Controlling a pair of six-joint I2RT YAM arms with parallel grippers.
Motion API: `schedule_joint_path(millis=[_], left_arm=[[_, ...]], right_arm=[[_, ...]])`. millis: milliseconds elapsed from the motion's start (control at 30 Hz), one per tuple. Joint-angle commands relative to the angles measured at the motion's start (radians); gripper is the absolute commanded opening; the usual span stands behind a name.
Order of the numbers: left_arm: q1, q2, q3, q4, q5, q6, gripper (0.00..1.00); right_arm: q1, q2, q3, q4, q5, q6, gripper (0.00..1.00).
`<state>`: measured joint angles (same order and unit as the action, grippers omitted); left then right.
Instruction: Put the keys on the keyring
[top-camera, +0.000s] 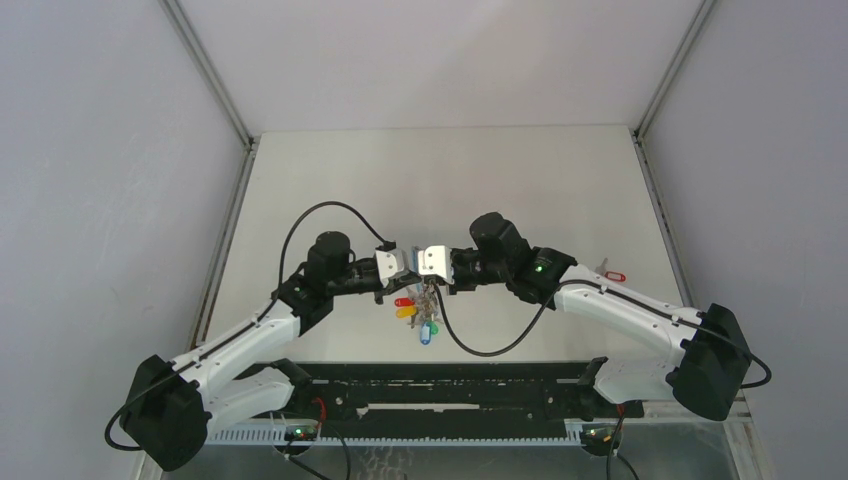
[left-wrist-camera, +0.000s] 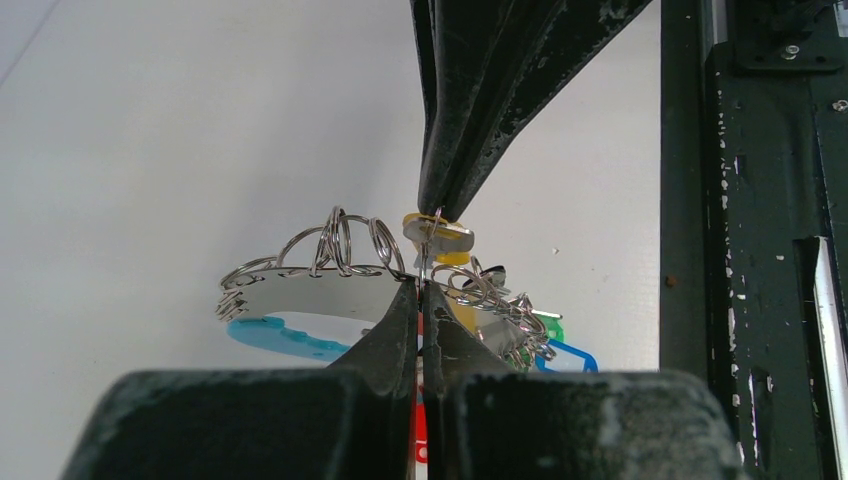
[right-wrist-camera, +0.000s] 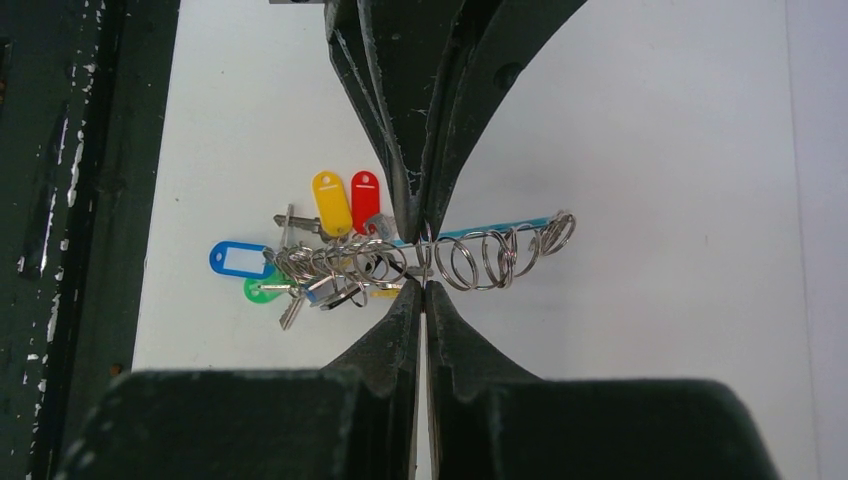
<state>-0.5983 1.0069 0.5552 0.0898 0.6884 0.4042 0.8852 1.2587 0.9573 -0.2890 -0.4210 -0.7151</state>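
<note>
Looking down from above, you have both arms meeting nose to nose about midway between the left and right edges of the worktop (top-camera: 330, 180), somewhat nearer its near edge than its far one. Your left hand (top-camera: 400, 266) has its fingers pressed fully together, and the left wrist view shows the tips pinching a small wire ring at the edge of the keyring (left-wrist-camera: 320, 295), just above its cyan section (left-wrist-camera: 280, 336). Your right hand (top-camera: 432, 262) is likewise closed with no gap. In that same view it comes in from above, its tips nipping the little wire loop of a yellow-tagged key (left-wrist-camera: 441, 236), which sits right against the keyring between the two hands. From the right wrist you see the keyring stretched sideways between the two sets of fingertips, with a row of wire rings (right-wrist-camera: 500, 257) threaded along it on one side. On the other side is a cluster of small keys with blue, green, yellow and red tags (right-wrist-camera: 331, 203). The keyring is lifted clear of the worktop. A red-tagged key (top-camera: 611, 273) lies alone by the right edge, well apart from both hands.
</note>
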Motion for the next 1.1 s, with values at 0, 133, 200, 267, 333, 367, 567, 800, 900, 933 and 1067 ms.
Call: schedule_joint_path(millis=[0, 133, 200, 267, 333, 367, 567, 800, 900, 933, 1067], left_arm=[[-0.003, -0.025, -0.005, 0.056, 0.032, 0.016, 0.00], [-0.003, -0.027, -0.004, 0.056, 0.038, 0.016, 0.00], [-0.003, -0.027, -0.005, 0.055, 0.041, 0.018, 0.00], [-0.003, -0.029, -0.005, 0.056, 0.043, 0.018, 0.00], [-0.003, -0.029, -0.006, 0.055, 0.041, 0.018, 0.00], [-0.003, -0.030, -0.006, 0.055, 0.040, 0.018, 0.00], [-0.003, -0.031, -0.007, 0.056, 0.035, 0.018, 0.00], [-0.003, -0.027, -0.008, 0.056, 0.030, 0.018, 0.00], [-0.003, -0.025, -0.007, 0.056, 0.032, 0.018, 0.00], [-0.004, -0.026, -0.008, 0.056, 0.032, 0.018, 0.00], [-0.003, -0.027, -0.008, 0.055, 0.036, 0.019, 0.00]], right_arm=[[0.005, -0.010, 0.054, 0.006, -0.032, 0.008, 0.00], [0.003, -0.007, 0.055, 0.010, -0.034, 0.011, 0.00], [0.002, -0.005, 0.056, 0.012, -0.038, 0.012, 0.00], [0.000, -0.002, 0.058, 0.010, -0.034, 0.015, 0.00], [-0.001, -0.005, 0.057, 0.009, -0.029, 0.018, 0.00], [-0.002, -0.006, 0.058, 0.009, -0.025, 0.021, 0.00], [-0.005, -0.018, 0.057, 0.006, -0.010, 0.029, 0.00], [-0.005, -0.021, 0.057, 0.004, -0.005, 0.032, 0.00], [-0.006, -0.019, 0.057, 0.008, -0.002, 0.035, 0.00], [-0.006, -0.019, 0.057, 0.008, -0.002, 0.035, 0.00], [-0.006, -0.018, 0.054, 0.020, 0.002, 0.040, 0.00]])
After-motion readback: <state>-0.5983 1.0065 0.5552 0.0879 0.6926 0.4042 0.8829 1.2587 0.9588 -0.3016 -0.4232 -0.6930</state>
